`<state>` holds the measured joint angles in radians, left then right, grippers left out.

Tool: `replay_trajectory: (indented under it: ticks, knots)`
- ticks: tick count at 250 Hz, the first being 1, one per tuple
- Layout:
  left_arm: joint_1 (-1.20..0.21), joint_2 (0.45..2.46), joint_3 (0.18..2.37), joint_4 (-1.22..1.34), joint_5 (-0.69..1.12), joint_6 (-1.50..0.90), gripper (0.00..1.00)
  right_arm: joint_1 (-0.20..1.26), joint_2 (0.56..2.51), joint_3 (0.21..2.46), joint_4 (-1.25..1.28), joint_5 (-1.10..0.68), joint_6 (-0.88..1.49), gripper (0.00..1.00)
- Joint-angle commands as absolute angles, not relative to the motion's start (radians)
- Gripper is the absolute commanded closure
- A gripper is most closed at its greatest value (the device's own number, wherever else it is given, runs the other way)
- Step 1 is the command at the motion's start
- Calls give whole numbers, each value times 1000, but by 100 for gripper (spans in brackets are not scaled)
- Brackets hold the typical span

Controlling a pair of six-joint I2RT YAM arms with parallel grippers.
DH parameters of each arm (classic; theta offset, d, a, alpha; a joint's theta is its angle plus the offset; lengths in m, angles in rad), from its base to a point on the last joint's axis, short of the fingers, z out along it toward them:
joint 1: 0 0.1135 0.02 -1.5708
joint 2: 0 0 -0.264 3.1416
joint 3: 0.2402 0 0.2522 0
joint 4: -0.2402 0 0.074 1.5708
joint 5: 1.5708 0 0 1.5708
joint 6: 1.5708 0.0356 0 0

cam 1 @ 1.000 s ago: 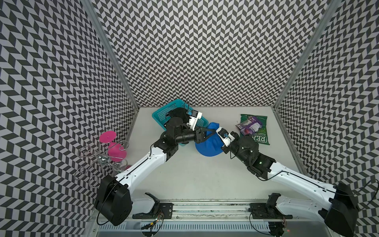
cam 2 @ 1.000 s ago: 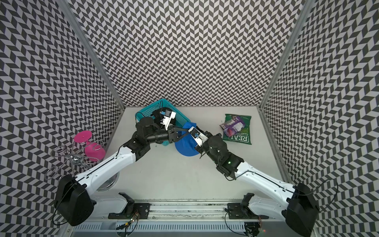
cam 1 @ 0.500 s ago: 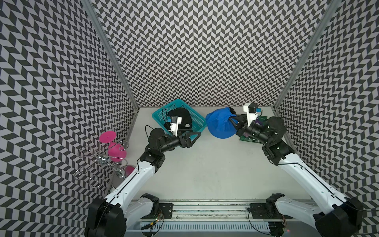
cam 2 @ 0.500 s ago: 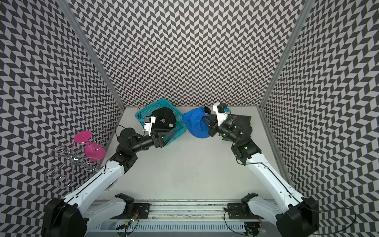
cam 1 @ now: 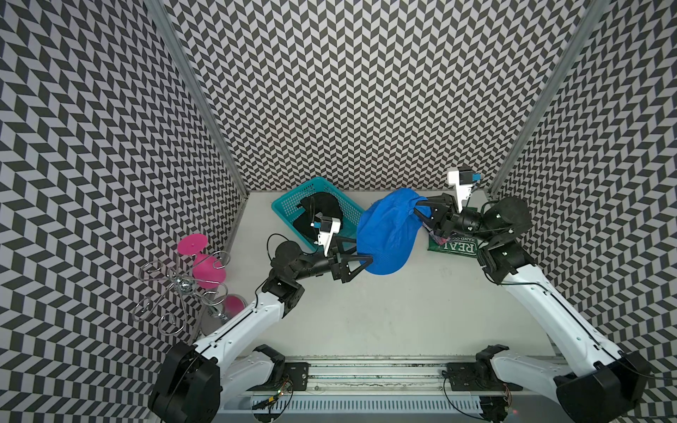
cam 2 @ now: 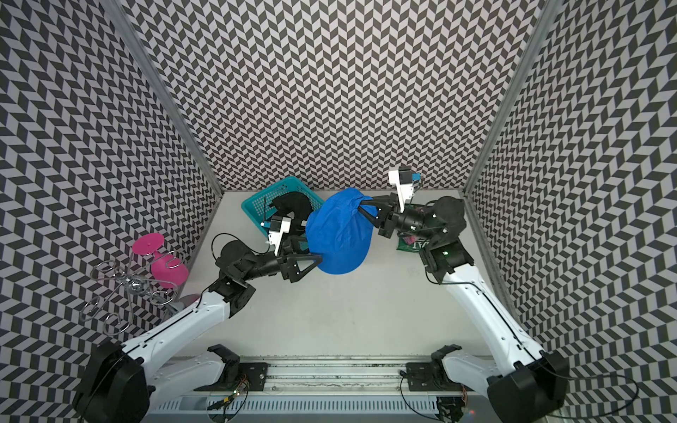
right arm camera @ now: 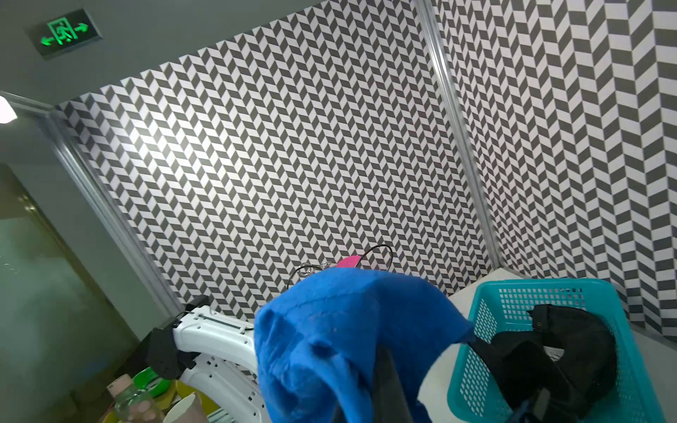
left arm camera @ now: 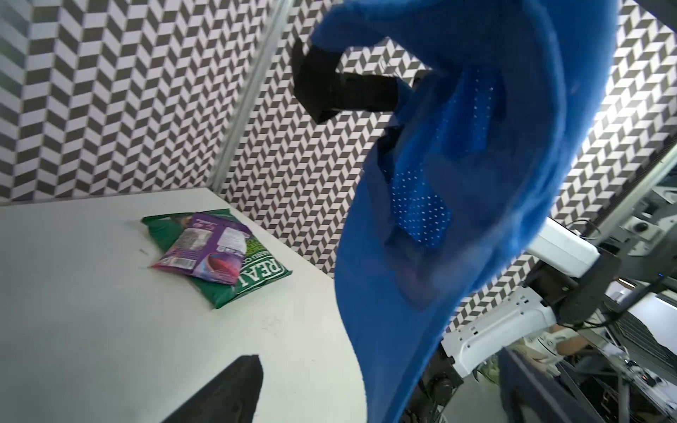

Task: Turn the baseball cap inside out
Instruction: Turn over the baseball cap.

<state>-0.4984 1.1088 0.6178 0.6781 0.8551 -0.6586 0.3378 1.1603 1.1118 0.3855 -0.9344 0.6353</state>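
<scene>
**A:** How far along is it?

**B:** Not far, I'd say. The blue baseball cap (cam 1: 384, 234) is lifted clear of the counter (cam 1: 403, 322) and dangles from the right hand (cam 1: 417, 208). That hand is pinched fully closed on a bunch of cloth at the cap's top end.

**A:** And the left hand?

**B:** The left hand (cam 1: 358, 252) is spread as wide as it goes and holds nothing. The cap's lower end, brim downward, hangs right at its fingertips. I can't tell whether a finger touches the cloth.

**A:** Has the crown been turned at all?

**B:** In both top views it bulges outward as smooth blue cloth. The left wrist view looks up into the hollow, where a perforated panel shows. That reads to me as a cap the usual way round, so picking it up is done and the turning itself is left.

**A:** What would the turning need?

**B:** My guess is that one hand holds the rim while the other pushes the dome through the opening. The opening faces the left hand, which suits that.

**A:** Is anything close by?

**B:** A teal basket (cam 1: 289, 205) with a black cap (cam 1: 324, 205) in it sits just behind the left hand. Two snack bags (left arm camera: 219, 256) lie on the counter under the right hand's wrist. Neither touches the blue cap.
</scene>
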Motion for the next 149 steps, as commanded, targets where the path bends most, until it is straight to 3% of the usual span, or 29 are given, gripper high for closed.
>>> replay_trajectory:
  ticks: [1,25,41,78,103,127,149]
  knots:
    - [-514,1150,641,811,864,-681,3,334,1161,1153,477,-992,729,100]
    - [-518,1184,643,902,871,-738,9,332,1161,1164,491,-1010,767,100]
    - [-528,1194,646,949,874,-766,19,330,1159,1166,507,-1012,790,100]
    - [-551,1181,654,933,870,-784,68,302,1156,1167,460,-1001,770,100]
    - [-545,1103,626,858,761,-757,95,236,1147,1167,320,-987,674,84]
    - [-538,1032,606,805,684,-741,100,156,1140,1129,200,-977,583,72]
    - [-531,1036,643,714,748,-747,100,80,1148,1095,95,-945,561,60]
